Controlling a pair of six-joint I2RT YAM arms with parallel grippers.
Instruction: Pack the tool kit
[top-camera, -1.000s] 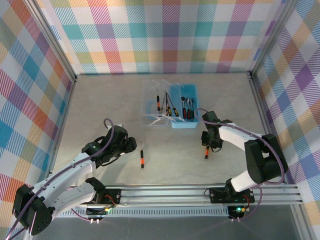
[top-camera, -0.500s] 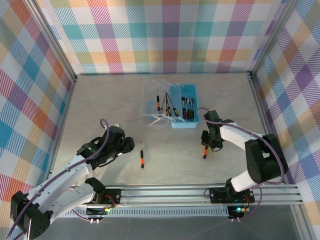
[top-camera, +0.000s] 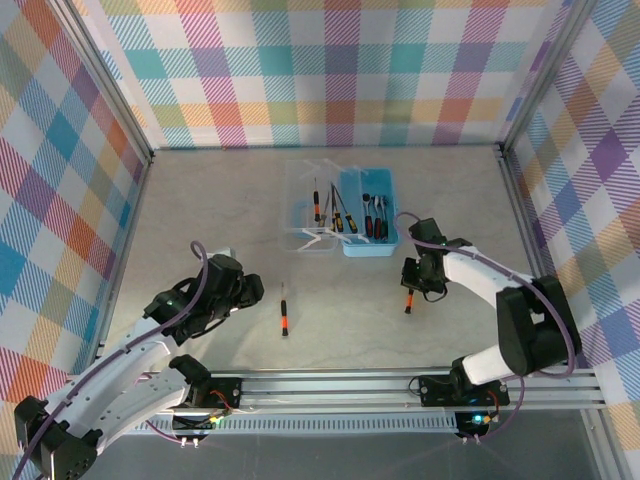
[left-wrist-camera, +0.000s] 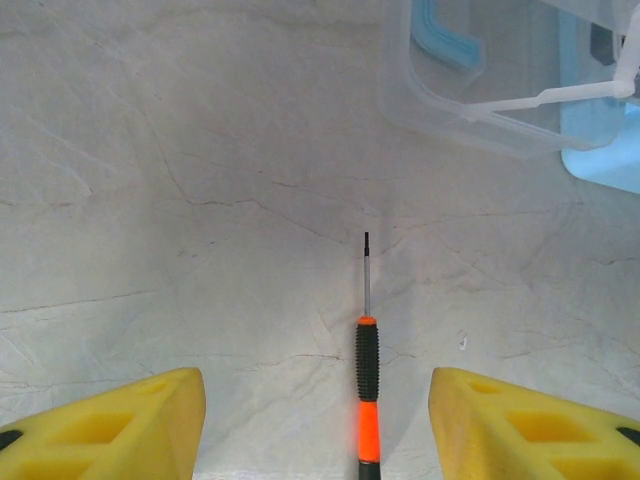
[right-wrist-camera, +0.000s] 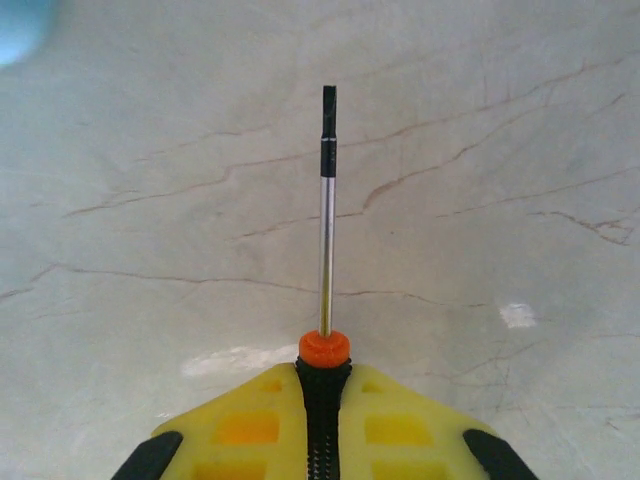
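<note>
The tool kit's light-blue box (top-camera: 368, 226) lies open at the table's middle back, its clear lid (top-camera: 311, 216) folded out to the left. Several screwdrivers rest in the box and on the lid. A loose black-and-orange screwdriver (top-camera: 284, 312) lies on the table, tip pointing away. It is seen lengthwise (left-wrist-camera: 367, 385) between the open yellow fingers (left-wrist-camera: 130, 425) of my left gripper (left-wrist-camera: 316, 412), untouched. My left gripper (top-camera: 252, 290) sits left of it. My right gripper (right-wrist-camera: 322, 400) is shut on another screwdriver (right-wrist-camera: 325, 230), whose shaft points forward just above the table (top-camera: 409, 300).
Plaid walls enclose the pale marbled table (top-camera: 200, 220) on three sides. An aluminium rail (top-camera: 400, 385) runs along the near edge. A corner of the clear lid (left-wrist-camera: 480, 80) and of the blue box (left-wrist-camera: 605, 150) lies ahead and right of my left gripper.
My right gripper has closed on its screwdriver's handle and shifted slightly toward the box. My left arm has drawn back to the left, its jaws a little wider.
</note>
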